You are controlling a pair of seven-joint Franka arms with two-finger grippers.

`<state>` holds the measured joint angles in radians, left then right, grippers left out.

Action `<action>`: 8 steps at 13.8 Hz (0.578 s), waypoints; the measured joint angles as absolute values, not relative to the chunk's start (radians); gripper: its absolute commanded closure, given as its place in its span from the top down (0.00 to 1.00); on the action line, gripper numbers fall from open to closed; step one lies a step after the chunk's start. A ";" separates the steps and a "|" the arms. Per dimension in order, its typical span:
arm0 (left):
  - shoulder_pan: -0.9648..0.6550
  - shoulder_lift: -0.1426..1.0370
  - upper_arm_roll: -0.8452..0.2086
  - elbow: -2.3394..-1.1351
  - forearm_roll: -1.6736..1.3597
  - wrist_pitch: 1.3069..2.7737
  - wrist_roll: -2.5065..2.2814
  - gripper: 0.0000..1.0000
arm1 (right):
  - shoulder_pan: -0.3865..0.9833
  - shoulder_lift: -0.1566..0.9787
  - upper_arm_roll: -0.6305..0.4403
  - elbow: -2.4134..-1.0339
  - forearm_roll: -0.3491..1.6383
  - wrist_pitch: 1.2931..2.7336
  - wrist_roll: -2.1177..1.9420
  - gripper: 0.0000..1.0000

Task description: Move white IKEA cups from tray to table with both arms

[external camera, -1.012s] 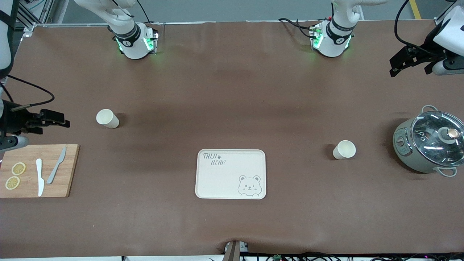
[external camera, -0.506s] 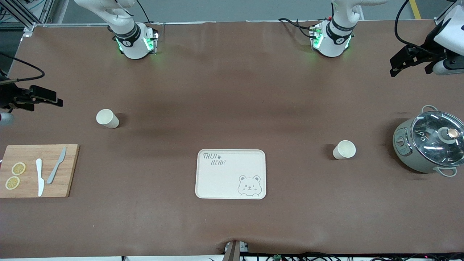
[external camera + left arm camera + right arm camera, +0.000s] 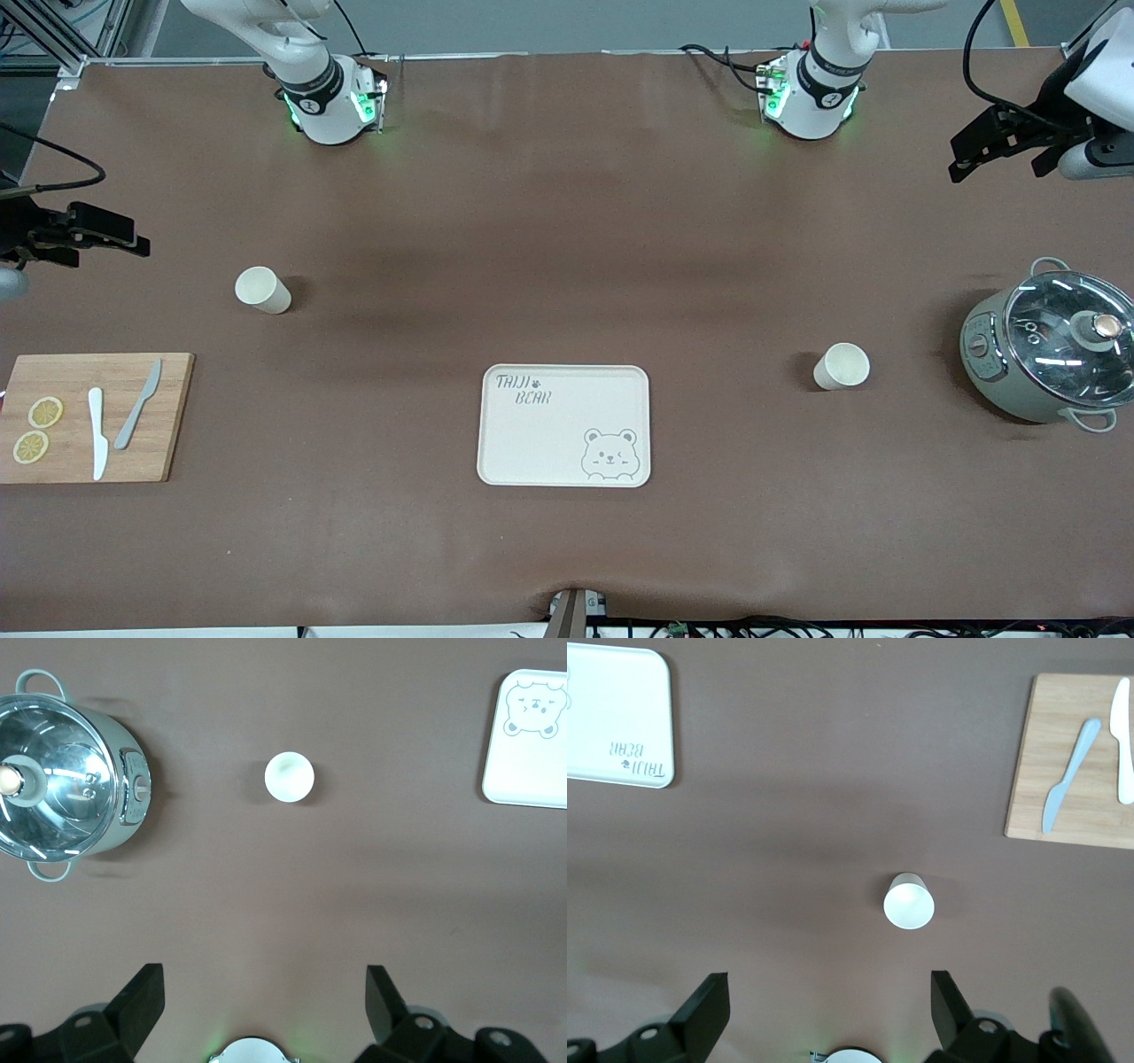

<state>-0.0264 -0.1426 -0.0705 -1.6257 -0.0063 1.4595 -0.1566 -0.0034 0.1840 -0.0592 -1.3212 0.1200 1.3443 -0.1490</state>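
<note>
Both white IKEA cups already stand upright on the table (image 3: 567, 221), well apart from the tray (image 3: 563, 425), which lies bare, so you are most likely at the retreat that closes the job, not a grasp. Your left gripper (image 3: 1005, 146) hangs with its jaws spread wide and holding nothing, high over the left arm's end of the table; the left wrist view shows its cup (image 3: 289, 777) well ahead of the fingers (image 3: 142, 1001), with the lidded pot (image 3: 66, 775) off to one side of that cup and a corner of the tray off to the other. Your right gripper (image 3: 97, 229) is likewise spread and empty, over the right arm's end; its cup (image 3: 909, 901) sits just ahead of the fingers in the right wrist view, with the cutting board (image 3: 1072, 757) and its two knives farther out to one side. To finish well, keep both hands high and draw them away from the cups, so that no finger or cable sweeps across a rim. Leave the jaws apart; closing them gains you nothing here.
</note>
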 measured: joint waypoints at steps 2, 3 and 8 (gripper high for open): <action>-0.023 -0.143 -0.070 -1.626 -0.007 1.452 -0.155 1.00 | 0.023 0.181 -0.056 -1.318 0.098 1.341 -0.147 1.00; -0.023 -0.143 -0.070 -1.626 -0.008 1.451 -0.155 1.00 | 0.031 0.179 -0.055 -1.318 0.091 1.326 -0.145 1.00; -0.023 -0.143 -0.070 -1.628 -0.008 1.449 -0.154 1.00 | -0.009 0.073 -0.064 -1.367 0.081 1.260 -0.137 1.00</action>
<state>-0.0232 -0.1431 -0.0701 -1.6285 -0.0079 1.4490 -0.1539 -0.0091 0.0727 -0.0642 -1.3671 0.0808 1.2600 -0.1366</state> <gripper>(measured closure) 0.000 0.000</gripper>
